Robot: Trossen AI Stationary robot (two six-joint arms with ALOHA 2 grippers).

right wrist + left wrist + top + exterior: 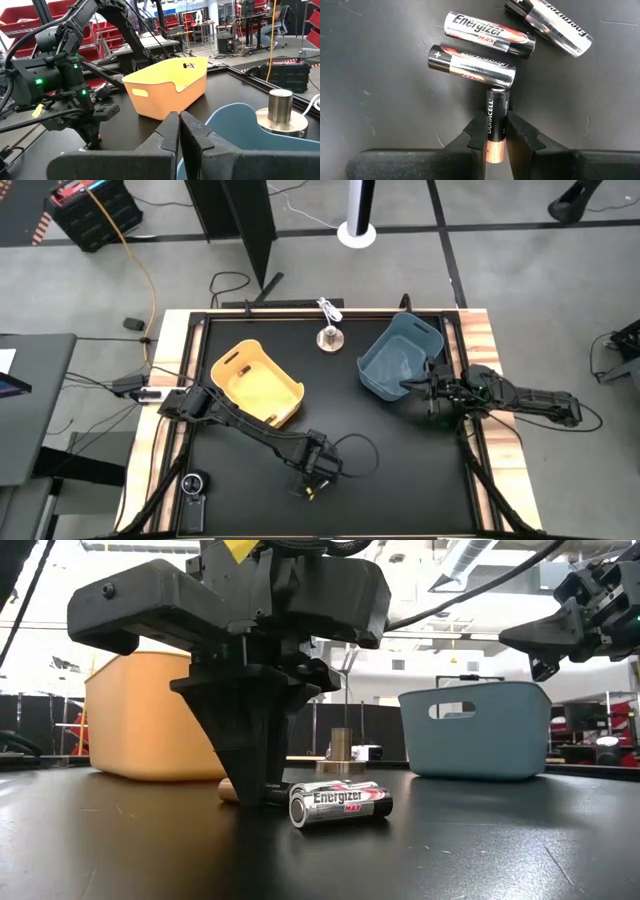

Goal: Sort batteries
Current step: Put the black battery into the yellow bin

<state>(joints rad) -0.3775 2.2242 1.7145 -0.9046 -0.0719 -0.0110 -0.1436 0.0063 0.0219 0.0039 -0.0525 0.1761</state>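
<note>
Several batteries lie on the black table near its near edge, by my left gripper. In the left wrist view three silver-and-black Energizer batteries lie on their sides. A black-and-copper Duracell battery sits between my left gripper's fingers, its black end against one Energizer. The low view shows one Energizer in front of the left gripper. My right gripper is shut and holds nothing, hovering at the blue bin's near-right rim. My left gripper pinches the Duracell battery between its two fingers, around its middle where black meets copper. The fingers come from above, pointing down, and lie across the battery. The battery lies flat on the table, its copper end sticking out behind the fingers.
A yellow bin stands left of centre and a blue bin right of centre. A round metal knob with a white cord sits between them at the far edge. A cable loops beside the left gripper. A small black device rests near-left.
</note>
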